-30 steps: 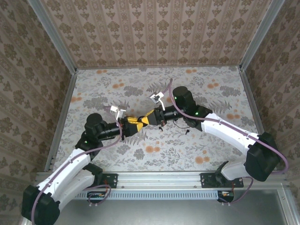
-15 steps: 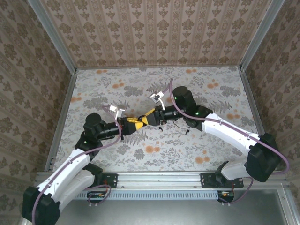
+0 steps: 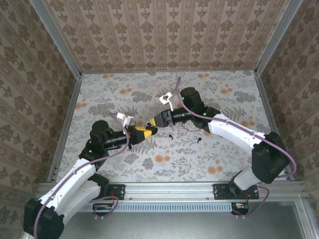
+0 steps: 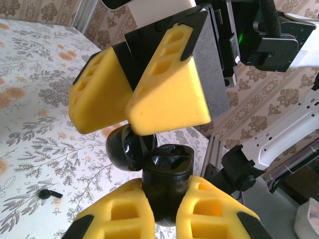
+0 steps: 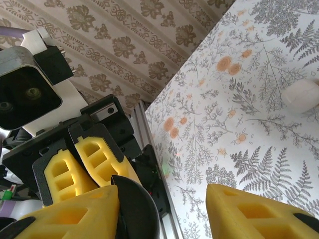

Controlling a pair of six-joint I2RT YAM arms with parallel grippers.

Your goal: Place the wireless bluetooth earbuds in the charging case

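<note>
Charging case (image 4: 167, 169) gripped by left end effector (image 4: 165, 211).

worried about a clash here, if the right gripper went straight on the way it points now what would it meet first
The charging case, lid open, clamped in the left gripper. The right gripper, jaws apart, points at it from close by; the depth between them is hard to judge.

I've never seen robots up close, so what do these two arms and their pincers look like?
The left arm and right arm have white shells, black joints and thin purple cables. The left gripper and right gripper are black, each with two yellow fingers with cut-out holes.
</note>
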